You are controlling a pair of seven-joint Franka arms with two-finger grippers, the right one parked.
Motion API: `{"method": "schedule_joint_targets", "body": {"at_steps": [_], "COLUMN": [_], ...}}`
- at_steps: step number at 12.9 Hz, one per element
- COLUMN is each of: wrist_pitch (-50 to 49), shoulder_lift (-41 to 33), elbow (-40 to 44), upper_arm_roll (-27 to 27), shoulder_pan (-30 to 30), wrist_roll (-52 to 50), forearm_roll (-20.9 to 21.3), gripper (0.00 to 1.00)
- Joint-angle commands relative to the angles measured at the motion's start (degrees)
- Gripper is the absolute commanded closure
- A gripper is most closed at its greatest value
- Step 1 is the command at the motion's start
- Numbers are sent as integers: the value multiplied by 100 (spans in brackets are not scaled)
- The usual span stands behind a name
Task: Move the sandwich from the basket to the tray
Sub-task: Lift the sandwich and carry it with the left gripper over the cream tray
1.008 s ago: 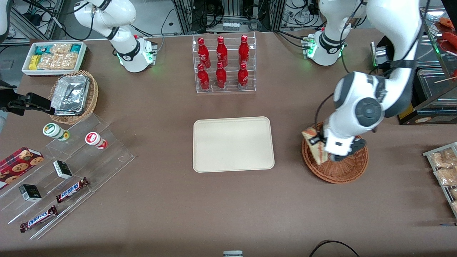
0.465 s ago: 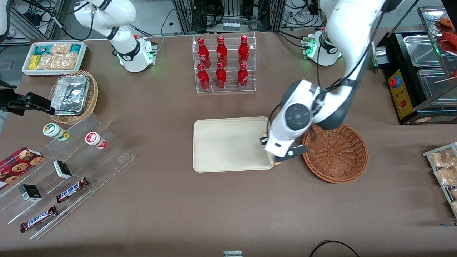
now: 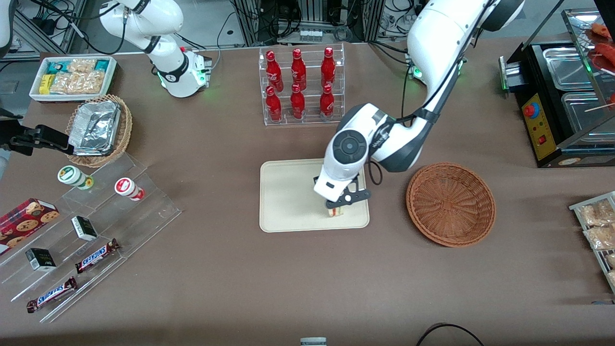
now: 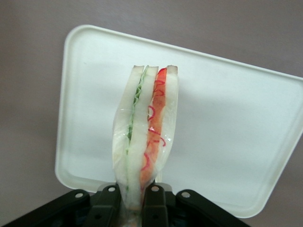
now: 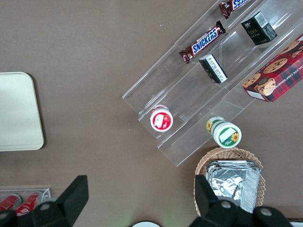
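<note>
Front view, gripper (image 3: 336, 207): at the frame's centre, over the tray's corner nearest the basket and the camera, clenched on the sandwich
Front view, sandwich (image 3: 335, 211): only its lower tip shows under the gripper, above the tray
Front view, tray (image 3: 293, 194): cream, at centre
Front view, basket (image 3: 450, 204): right of centre, beside the tray, nothing in it
Wrist view, sandwich (image 4: 146, 137): wrapped wedge pinched between the black fingers (image 4: 107, 204), filling edge toward the camera
Wrist view, tray (image 4: 227, 142): under the sandwich, otherwise bare

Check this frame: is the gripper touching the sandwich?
Touching. The left wrist view shows the gripper, over the tray, with both fingers pressed against the sandwich.
</note>
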Motion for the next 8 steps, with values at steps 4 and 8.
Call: {"method": "schedule_joint_targets", "body": {"at_steps": [4, 8], "wrist_pitch": [459, 450], "shoulder_lift": [707, 884], "elbow": [689, 724], "upper_arm_roll": [96, 96], "shoulder_pan": [-495, -531], "wrist_roll": [-542, -683], "forearm_roll": [32, 32], "gripper": [100, 100]}}
